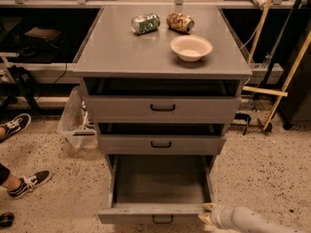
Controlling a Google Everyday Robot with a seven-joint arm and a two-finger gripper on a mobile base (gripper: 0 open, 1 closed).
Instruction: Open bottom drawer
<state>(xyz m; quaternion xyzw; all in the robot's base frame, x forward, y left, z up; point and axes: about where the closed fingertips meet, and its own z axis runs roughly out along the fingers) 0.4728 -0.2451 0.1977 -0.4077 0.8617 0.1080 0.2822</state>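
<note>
Bottom drawer (pixel 160 183) stands pulled well out of the cabinet, with its shallow grey tray exposed and bare. Its front panel is low in the view. The small black handle (pixel 162 221) on that panel is free, with nothing on it, and lies to the left of the gripper (pixel 208 216). The gripper is at the right front corner of this drawer, touching or just beside the end of the front panel, and the pale arm runs away from it to the right. It is slightly open; cannot tell whether it is still moving, nor whether it has hold of the panel edge. Judgement: sitting at the corner rather than on the handle suggests the pull is over, and the task looks essentially done. Above and behind the gripper, the middle drawer (pixel 160 143) and top drawer (pixel 163 108) show dark gaps over their fronts, so both are out a little. Farther back, on the worktop (pixel 121 47), are a bowl (pixel 191 47), a green can (pixel 146 23) and a brown can (pixel 180 22), all well apart from the gripper. A person's shoe (pixel 26 182) is on the floor far to the left. Risk: a sideways nudge at the corner could rack the tray on its runners.
</note>
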